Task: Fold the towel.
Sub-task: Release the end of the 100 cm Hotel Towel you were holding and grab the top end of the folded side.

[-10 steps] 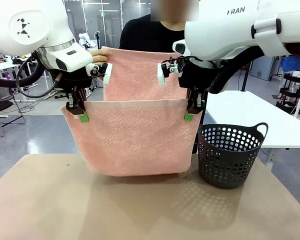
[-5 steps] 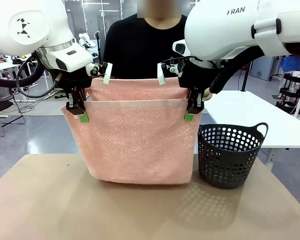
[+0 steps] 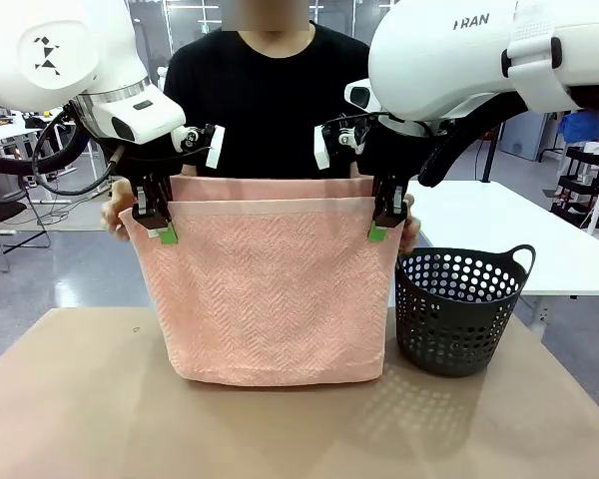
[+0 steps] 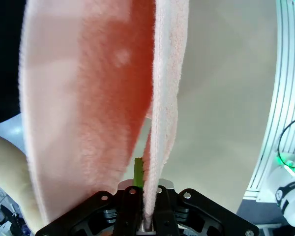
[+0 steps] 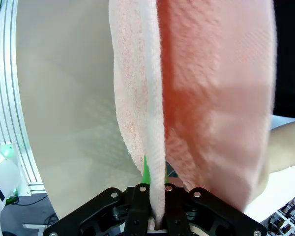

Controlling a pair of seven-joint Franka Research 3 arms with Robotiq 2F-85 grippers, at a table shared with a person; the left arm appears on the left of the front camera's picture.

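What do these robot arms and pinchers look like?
Bulky rounded white shells: the left arm bears a black geometric logo, the right arm dark lettering. Black cables loop beside the left. The left gripper and right gripper are black, green-padded.

You can read the black letters "RAN" (image 3: 471, 20) on the white housing of the right arm (image 3: 429, 70), up and to the right of the towel (image 3: 270, 299); the letter before them is unclear. Up and to the left of the towel, the left arm (image 3: 90, 40) carries a small black logo of triangles (image 3: 47, 55).

The salmon-pink herringbone towel (image 3: 270, 289) hangs doubled above the table; plain border band along top.
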